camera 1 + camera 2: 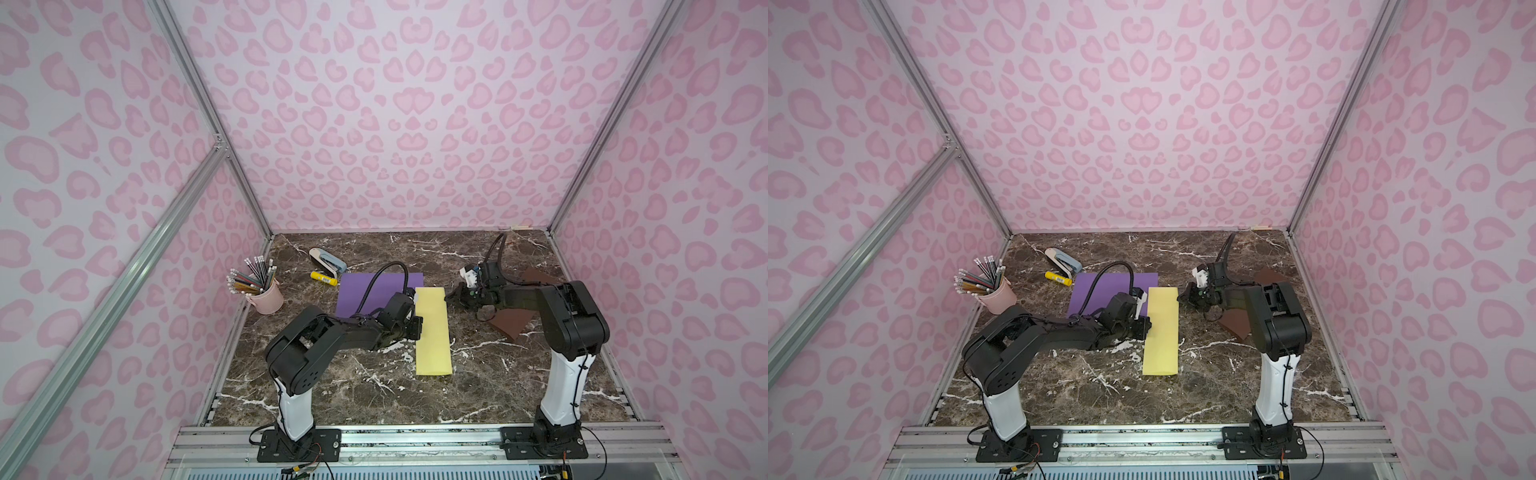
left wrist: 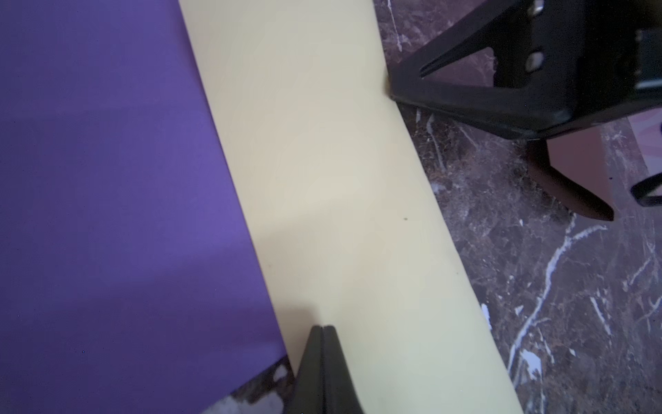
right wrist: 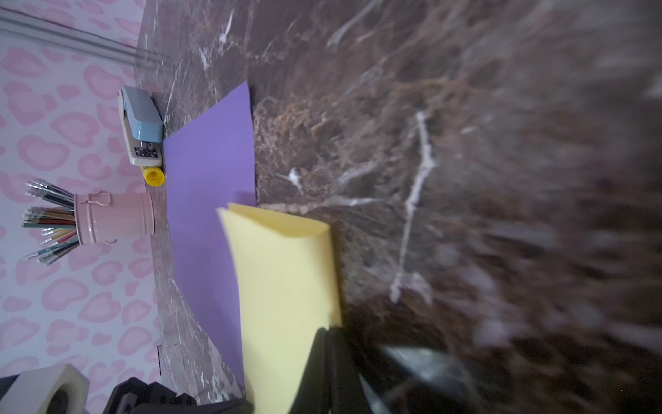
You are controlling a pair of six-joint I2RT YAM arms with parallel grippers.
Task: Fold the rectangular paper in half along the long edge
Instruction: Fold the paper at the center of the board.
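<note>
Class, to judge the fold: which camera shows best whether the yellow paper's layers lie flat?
The right wrist view: the paper gapes at one end, two layers apart. Both top views show the whole strip, but only from above. The left wrist view shows just a smooth middle stretch.

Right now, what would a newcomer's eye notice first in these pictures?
A long yellow paper, doubled over, lies in the middle of the marble table, with the left gripper and right gripper, both shut, at its long edges. A purple sheet lies at its left, a pink cup of pencils further left.
</note>
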